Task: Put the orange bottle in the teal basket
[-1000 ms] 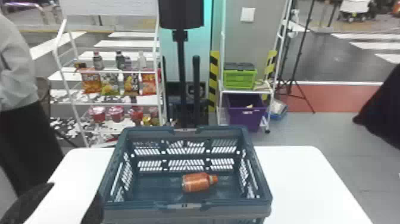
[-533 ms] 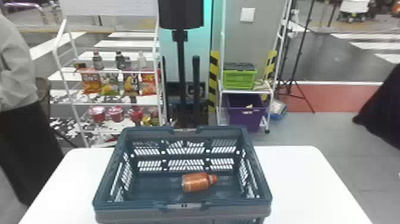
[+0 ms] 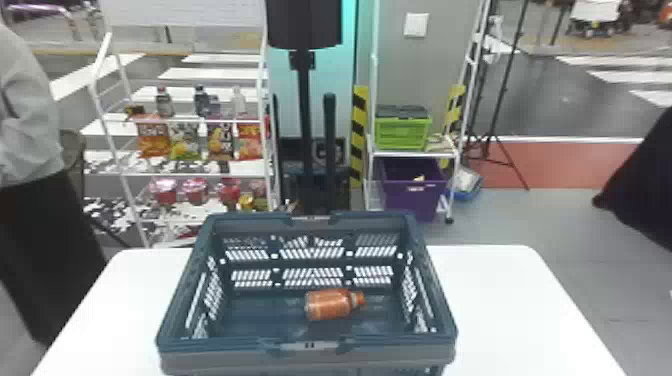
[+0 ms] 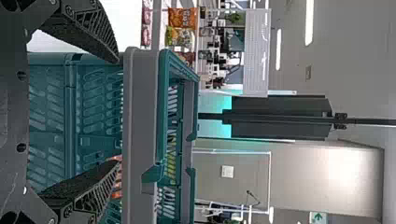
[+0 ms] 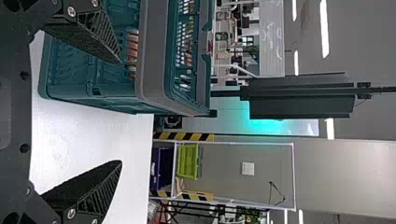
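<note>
Hang with fingers apart on left gripper [image 4: 117,111] and right gripper [image 5: 121,112] alike — face, beyond both, the teal basket [image 3: 225,356] with the orange bottle [image 3: 330,304] lying inside.

The head view's bottom edge cuts off the basket [image 3: 210,356] and tabletop [image 3: 500,310]. In both wrist views, the basket's wall hides most of the bottle [image 3: 329,304].

A shop-like space, with snack bags [image 3: 153,140] and bottles [image 3: 201,102] on a white rack [image 3: 200,175]
</note>
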